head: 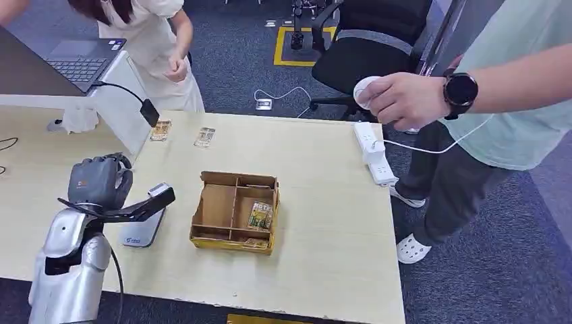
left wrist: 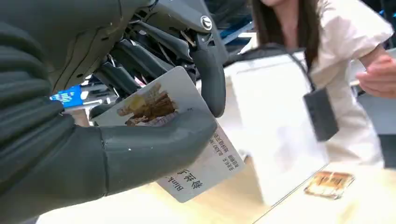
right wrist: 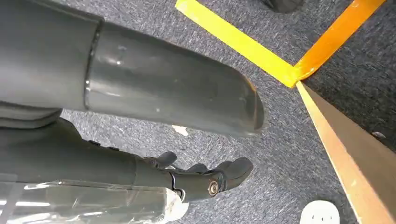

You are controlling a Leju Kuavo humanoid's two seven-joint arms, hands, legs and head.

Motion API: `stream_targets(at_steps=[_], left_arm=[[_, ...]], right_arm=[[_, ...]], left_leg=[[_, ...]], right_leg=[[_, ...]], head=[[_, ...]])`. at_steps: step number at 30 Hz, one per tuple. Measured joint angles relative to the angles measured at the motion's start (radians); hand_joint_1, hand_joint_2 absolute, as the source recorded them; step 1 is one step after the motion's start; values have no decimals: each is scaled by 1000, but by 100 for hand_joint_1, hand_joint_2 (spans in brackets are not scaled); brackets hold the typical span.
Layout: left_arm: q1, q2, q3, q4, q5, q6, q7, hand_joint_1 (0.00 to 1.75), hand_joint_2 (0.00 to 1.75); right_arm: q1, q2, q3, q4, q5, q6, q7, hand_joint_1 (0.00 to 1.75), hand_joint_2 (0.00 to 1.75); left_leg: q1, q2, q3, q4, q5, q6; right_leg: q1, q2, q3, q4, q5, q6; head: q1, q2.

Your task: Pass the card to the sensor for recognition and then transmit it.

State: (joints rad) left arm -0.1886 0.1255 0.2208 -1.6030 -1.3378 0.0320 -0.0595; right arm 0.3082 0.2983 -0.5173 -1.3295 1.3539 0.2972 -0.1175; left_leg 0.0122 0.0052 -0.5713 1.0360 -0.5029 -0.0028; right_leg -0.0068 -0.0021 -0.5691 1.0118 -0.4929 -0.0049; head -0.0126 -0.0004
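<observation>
left hand (head: 100, 181): raised above the table (head: 324, 169), near the sensor (head: 143, 228). left wrist view: thumb and fingers (left wrist: 212, 79) pinch a picture card (left wrist: 205, 163). right hand (right wrist: 205, 179): hangs over carpet, fingers apart, holding nothing. cardboard box (head: 236, 210): holds further cards.

A white card (left wrist: 205, 163), printed with a brown picture and black text, is pinched tilted in the left hand (left wrist: 116, 116), above the grey flat sensor (head: 143, 231) lying near the table's (head: 324, 283) front left edge.
</observation>
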Motion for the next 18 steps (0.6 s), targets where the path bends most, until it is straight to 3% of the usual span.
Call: stream_targets(at_steps=[11,18], left_arm=[[61,2,15,29,-153,-12,17,175,175],[120,10,15,59,-164,-33,5,175,175]], right_arm=[[4,0,2,-10,-13,-3,6,0,0],[-4,0,2,-10,-13,-10,-2,0,0]], left_leg=[[0,0,0,0,0,0],[0,0,0,0,0,0]], right_leg=[[0,0,0,0,0,0],[0,0,0,0,0,0]], head=[[0,0],[0,0]])
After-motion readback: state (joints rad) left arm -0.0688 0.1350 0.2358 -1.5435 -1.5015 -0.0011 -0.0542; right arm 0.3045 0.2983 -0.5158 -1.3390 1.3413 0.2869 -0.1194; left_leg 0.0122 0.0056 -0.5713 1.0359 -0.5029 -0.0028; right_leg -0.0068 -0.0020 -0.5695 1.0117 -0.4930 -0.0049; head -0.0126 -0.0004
